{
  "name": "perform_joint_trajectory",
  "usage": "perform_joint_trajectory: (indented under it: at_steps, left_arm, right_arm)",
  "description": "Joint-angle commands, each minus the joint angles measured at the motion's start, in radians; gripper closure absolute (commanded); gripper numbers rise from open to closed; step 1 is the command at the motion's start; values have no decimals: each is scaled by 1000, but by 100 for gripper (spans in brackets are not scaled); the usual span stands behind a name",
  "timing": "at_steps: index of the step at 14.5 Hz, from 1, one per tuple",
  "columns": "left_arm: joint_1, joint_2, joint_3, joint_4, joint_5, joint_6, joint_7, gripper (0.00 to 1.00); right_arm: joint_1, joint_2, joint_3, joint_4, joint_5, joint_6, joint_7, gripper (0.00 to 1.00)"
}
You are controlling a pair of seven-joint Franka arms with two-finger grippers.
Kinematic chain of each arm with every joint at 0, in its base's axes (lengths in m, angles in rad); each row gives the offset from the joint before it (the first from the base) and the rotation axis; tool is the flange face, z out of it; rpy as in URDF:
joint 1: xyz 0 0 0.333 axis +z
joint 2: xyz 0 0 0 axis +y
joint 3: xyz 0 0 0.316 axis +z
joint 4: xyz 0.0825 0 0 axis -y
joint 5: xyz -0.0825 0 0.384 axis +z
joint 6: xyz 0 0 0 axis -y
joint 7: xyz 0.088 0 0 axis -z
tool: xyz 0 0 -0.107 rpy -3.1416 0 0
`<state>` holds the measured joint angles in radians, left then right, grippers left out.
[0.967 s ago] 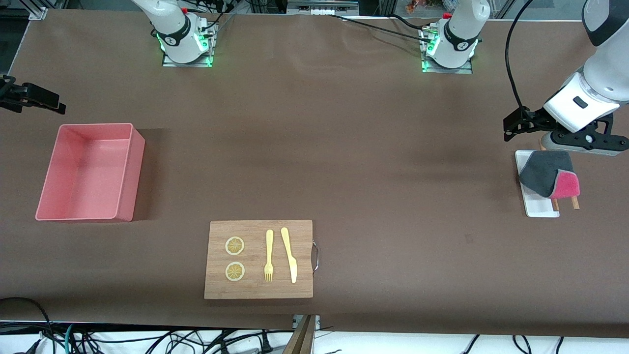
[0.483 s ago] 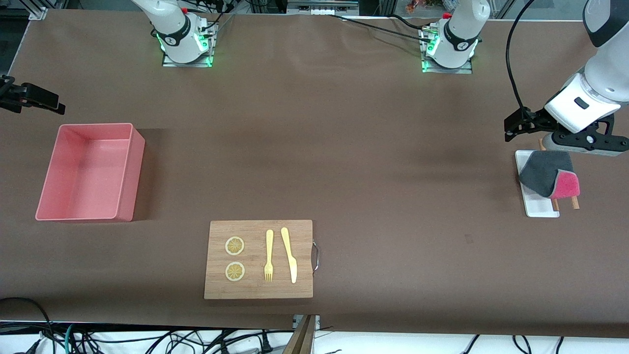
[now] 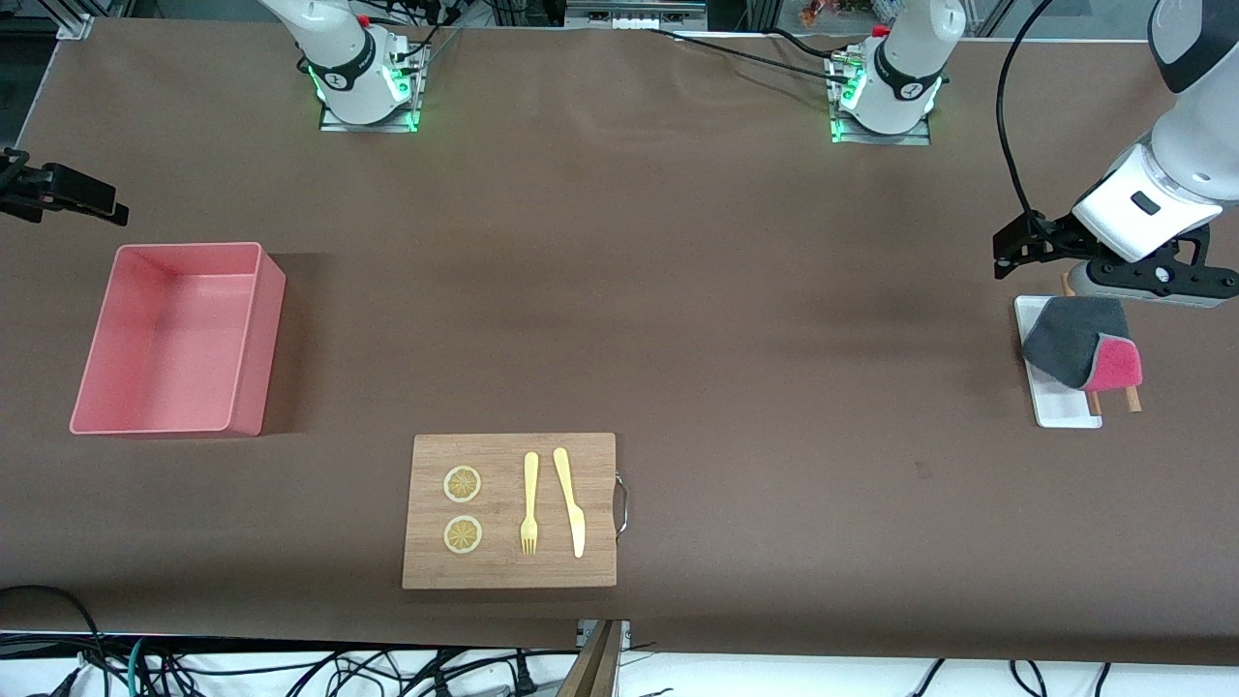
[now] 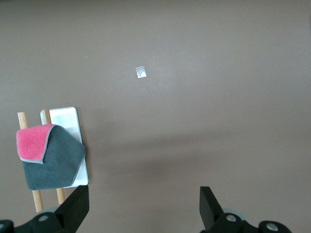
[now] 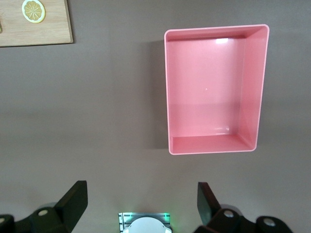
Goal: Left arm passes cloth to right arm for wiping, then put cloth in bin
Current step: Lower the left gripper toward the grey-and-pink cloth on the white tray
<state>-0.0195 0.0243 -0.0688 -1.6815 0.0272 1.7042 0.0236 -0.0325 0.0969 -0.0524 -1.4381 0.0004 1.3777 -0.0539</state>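
Observation:
The cloth (image 3: 1079, 344), dark grey with a pink corner folded over, lies on a white tray (image 3: 1063, 411) at the left arm's end of the table. In the left wrist view the cloth (image 4: 48, 158) covers much of the tray (image 4: 65, 119). My left gripper (image 3: 1147, 286) hangs over the table at the tray's end nearest the bases, open (image 4: 144, 208) and empty. The salmon-pink bin (image 3: 259, 329) stands empty at the right arm's end; the right wrist view also shows the bin (image 5: 252, 87). My right gripper (image 3: 63, 189) hovers beside it, open (image 5: 141, 201) and empty.
A wooden cutting board (image 3: 510, 571) with two lemon slices (image 3: 463, 484), a fork (image 3: 529, 503) and a knife (image 3: 571, 503) lies near the front edge. Two wooden sticks (image 3: 1131, 399) poke out from under the cloth. Both arm bases (image 3: 363, 92) stand along the back edge.
The left gripper has barely shifted beside the tray. The cloth, the bin and the right gripper are where they were.

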Motion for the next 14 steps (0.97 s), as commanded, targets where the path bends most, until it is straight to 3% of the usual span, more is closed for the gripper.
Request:
perform_joint_trajectory:
  at_steps: [1, 6, 12, 14]
  left_arm:
    - [9, 14, -6, 26, -4, -23, 13, 0]
    - [12, 17, -3, 23, -1, -86, 166, 0]
    - [29, 57, -6, 9, 180, -129, 473, 0]
    - [79, 84, -6, 8, 206, -126, 631, 0]
  right_arm:
    - [-6, 12, 6, 27, -3, -5, 3, 0]
    - [-6, 14, 5, 27, -2, -3, 3, 0]
    - [-7, 14, 5, 27, -3, 1, 3, 0]
    - [-7, 14, 5, 27, -3, 1, 3, 0]
